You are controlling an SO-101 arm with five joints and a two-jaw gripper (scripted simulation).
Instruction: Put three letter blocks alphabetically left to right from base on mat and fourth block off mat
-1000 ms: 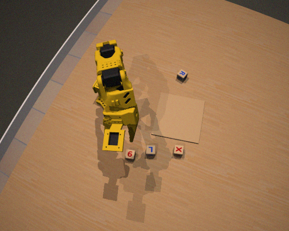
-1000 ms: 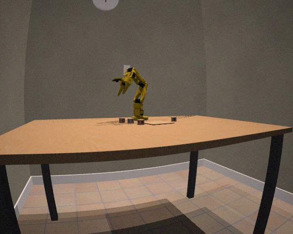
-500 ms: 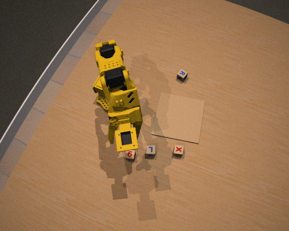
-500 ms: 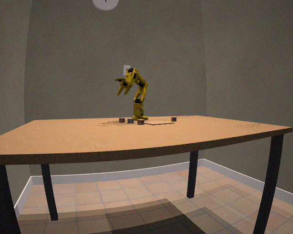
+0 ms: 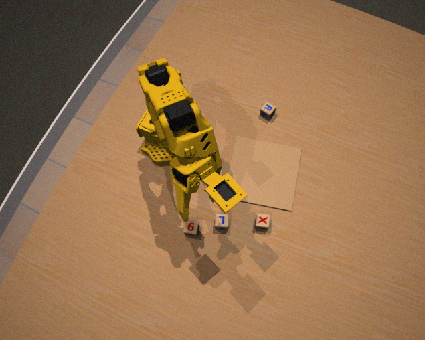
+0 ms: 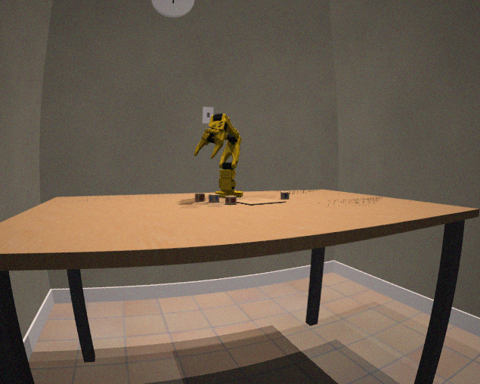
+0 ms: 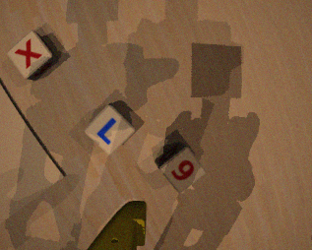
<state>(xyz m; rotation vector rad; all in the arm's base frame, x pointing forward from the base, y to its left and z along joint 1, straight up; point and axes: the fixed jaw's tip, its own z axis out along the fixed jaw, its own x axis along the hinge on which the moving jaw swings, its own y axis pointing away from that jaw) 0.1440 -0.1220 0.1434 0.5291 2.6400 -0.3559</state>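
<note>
Four small wooden blocks lie on the table. The block with a blue R (image 5: 267,110) is beyond the mat's far edge. The block with a red X (image 5: 262,220), the block with a blue L (image 5: 221,220) and the block with a red 9 (image 5: 191,226) lie in a row just off the tan mat's (image 5: 267,171) near edge. In the wrist view the X block (image 7: 30,56), the L block (image 7: 110,130) and the 9 block (image 7: 180,168) lie below. My gripper (image 6: 205,150) hangs high above the 9 and L blocks, open and empty.
The arm's base (image 5: 157,146) stands left of the mat. The mat's dark edge (image 7: 29,123) runs past the X block in the wrist view. The table's curved edge is far to the left.
</note>
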